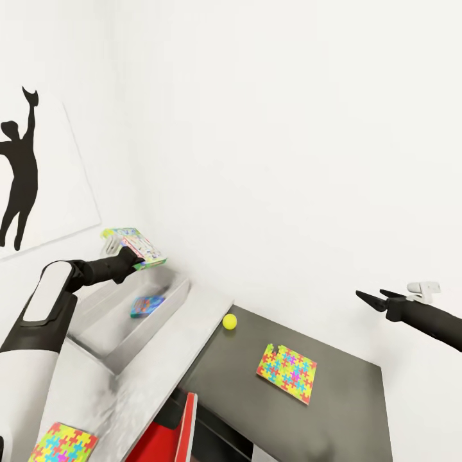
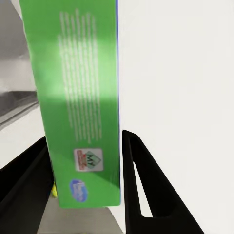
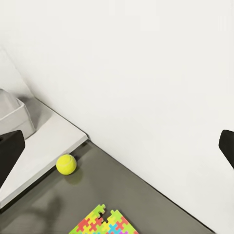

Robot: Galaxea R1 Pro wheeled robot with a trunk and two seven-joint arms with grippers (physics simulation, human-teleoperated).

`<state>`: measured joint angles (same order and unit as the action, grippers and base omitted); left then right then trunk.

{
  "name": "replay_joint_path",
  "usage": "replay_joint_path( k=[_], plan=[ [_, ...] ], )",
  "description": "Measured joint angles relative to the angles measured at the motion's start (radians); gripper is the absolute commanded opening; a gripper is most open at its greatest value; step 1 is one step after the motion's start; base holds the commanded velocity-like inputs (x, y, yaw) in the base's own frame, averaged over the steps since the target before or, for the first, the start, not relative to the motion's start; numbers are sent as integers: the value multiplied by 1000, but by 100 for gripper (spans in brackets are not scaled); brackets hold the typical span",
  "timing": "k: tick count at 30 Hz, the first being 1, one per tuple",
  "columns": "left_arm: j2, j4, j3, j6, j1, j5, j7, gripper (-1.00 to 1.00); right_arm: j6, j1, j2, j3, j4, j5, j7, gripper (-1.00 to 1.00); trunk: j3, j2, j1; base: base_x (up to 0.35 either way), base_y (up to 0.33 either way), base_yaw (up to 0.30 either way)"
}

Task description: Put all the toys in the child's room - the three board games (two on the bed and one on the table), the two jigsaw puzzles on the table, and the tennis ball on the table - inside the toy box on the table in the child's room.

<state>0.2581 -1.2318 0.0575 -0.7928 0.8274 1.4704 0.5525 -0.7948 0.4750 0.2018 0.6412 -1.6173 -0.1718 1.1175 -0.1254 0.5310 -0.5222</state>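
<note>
L fingers (image 1: 131,256) clamp a green game box (image 1: 138,246) over the toy box (image 1: 109,321), prob. for dropping beside the blue game (image 1: 146,305) inside. Ball (image 1: 230,321) and puzzle (image 1: 287,372) wait on bench (image 1: 346,391). R fingers (image 1: 375,299) spread, empty.

Head view looks down over the table (image 1: 282,333); right wrist view shares its ball (image 3: 66,164) corner, closer
</note>
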Motion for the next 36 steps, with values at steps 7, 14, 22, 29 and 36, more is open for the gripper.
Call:
replay_joint_path(
  k=[7, 14, 22, 29, 36],
  plan=[
    [49, 70, 0, 36, -38, -8, -10, -100, 1, -1, -3, 0, 0, 0, 1, 100, 0, 0, 0, 0, 0, 0],
    [86, 171, -2, 119, -129, -6, -168, -100, 1, -3, -8, -4, 0, 0, 2, 100, 0, 0, 0, 0, 0, 0],
    [137, 246, -2, 151, -168, 3, -313, -100, 2, -4, -9, -6, 0, 0, 2, 100, 0, 0, 0, 0, 0, 0],
    [144, 265, -2, 148, -167, 8, -317, -100, 2, -4, -8, -4, 0, 0, 2, 100, -1, 0, 0, 0, 0, 0],
    [151, 309, -2, 144, -159, 6, -314, -100, 2, -4, -6, -3, 0, 0, 2, 100, -8, 0, 0, 0, 0, 0]
  ],
)
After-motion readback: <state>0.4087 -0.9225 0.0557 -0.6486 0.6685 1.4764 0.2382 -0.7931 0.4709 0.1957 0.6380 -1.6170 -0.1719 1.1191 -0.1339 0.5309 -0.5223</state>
